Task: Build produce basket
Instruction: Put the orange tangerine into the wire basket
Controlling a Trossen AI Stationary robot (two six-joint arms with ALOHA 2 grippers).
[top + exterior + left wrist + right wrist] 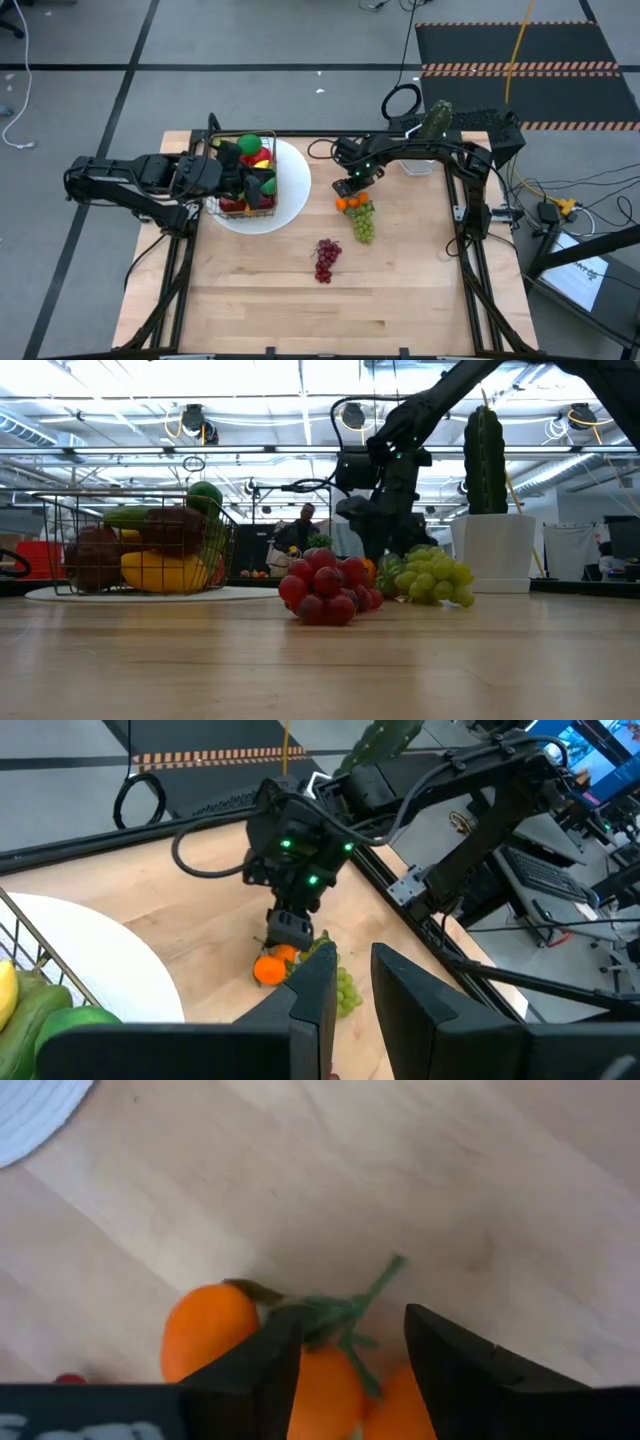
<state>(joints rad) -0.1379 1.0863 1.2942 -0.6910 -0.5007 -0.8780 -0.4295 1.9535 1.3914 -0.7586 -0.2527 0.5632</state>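
The dark wire basket (243,178) (140,546) stands on the round white plate (296,190) and holds several toy fruits. The cluster of small oranges (350,203) (205,1325) lies on the table beside the green grapes (364,223) (432,575). The red grapes (326,259) (325,588) lie nearer the table's near edge. My right gripper (351,188) (350,1350) is open, pointing down over the oranges, one finger on each side of their green stem (357,1302). My left gripper (264,186) (350,1005) is open and holds nothing, high above the basket's right side. My right gripper comes from above with its fingers (262,1360) astride the oranges' green stem (345,1325). The oranges lie on the table. Whether the fingers touch the stem or the fruit, I cannot tell.
A green cactus (436,118) (485,445) in a white pot (495,550) stands at the table's far right. Bare wood stretches along the near half of the table (330,310). A person shows far off in the room (303,525).
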